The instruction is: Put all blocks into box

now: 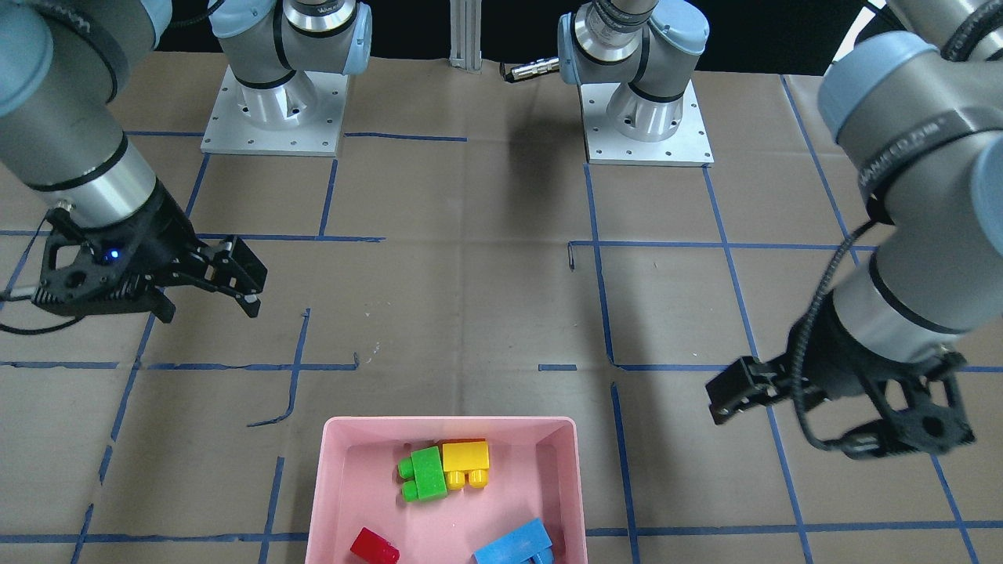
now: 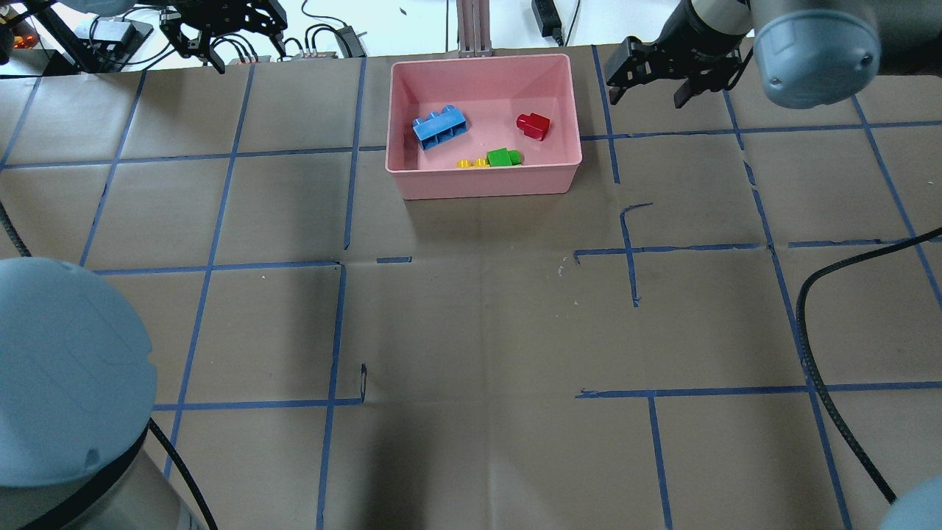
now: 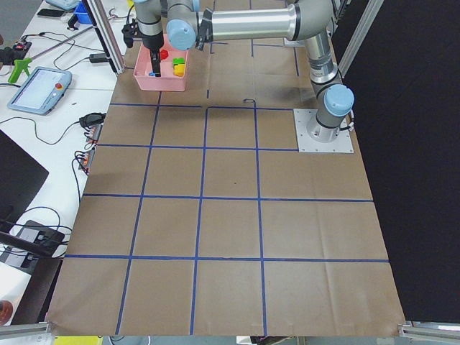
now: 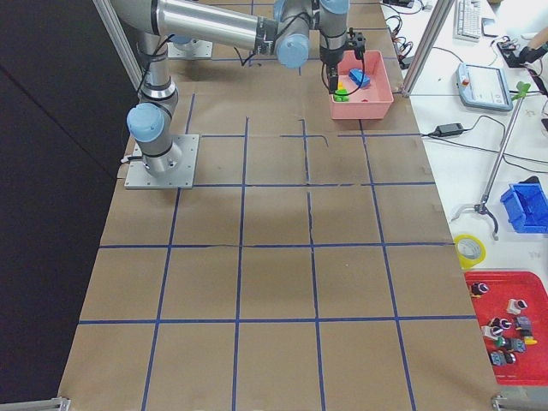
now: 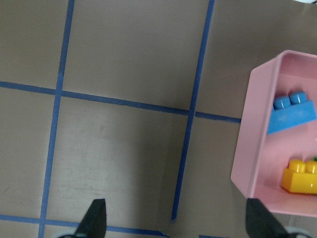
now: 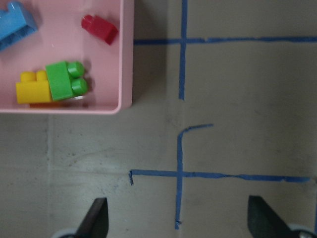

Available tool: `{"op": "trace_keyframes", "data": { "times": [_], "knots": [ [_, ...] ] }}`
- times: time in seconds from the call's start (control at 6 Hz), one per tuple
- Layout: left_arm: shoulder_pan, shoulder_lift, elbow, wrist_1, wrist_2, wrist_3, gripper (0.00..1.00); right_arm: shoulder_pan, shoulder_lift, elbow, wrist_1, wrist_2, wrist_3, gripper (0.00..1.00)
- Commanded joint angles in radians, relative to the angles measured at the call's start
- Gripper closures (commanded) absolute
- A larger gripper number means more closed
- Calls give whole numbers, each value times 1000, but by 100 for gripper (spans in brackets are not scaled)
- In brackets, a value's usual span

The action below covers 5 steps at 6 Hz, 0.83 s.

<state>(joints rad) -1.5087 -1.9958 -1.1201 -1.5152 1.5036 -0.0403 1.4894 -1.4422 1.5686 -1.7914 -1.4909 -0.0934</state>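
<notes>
Both grippers are hanging wide open and empty, one on each side of the box, and all four blocks are lying inside it.

The left gripper (image 5: 177,219) is hovering over the brown paper table (image 5: 124,49), its fingers (image 5: 95,218) spread far apart and gripping nothing. The pink box (image 5: 242,148) is sitting off to one side of it, apart from the fingers. The right gripper (image 6: 176,220) is hovering on the box's other side, just as wide open and just as empty, over blue tape lines (image 6: 179,173). Inside the box, the green block (image 1: 427,472) and the yellow block (image 1: 465,456) are lying side by side and touching. The red block (image 1: 374,545) and the blue block (image 1: 513,542) are lying apart from that pair and from each other, well clear of both grippers.
</notes>
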Motion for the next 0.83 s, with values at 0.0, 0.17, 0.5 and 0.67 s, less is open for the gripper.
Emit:
{"op": "trace_keyframes", "data": {
  "times": [0.0, 0.17, 0.5, 0.67],
  "knots": [
    [-158, 90, -38, -46, 65, 2, 0, -1, -184, 104, 93, -89, 4, 1],
    [-163, 115, -50, -83, 60, 13, 1, -1, -269, 169, 92, -91, 12, 1],
    [-150, 254, -201, -91, 63, 121, 1, 32, -294, 142, 177, -80, 90, 1],
    [-105, 316, -299, -62, 64, 193, 1, 73, -291, 124, 184, -75, 95, 1]
  ]
}}
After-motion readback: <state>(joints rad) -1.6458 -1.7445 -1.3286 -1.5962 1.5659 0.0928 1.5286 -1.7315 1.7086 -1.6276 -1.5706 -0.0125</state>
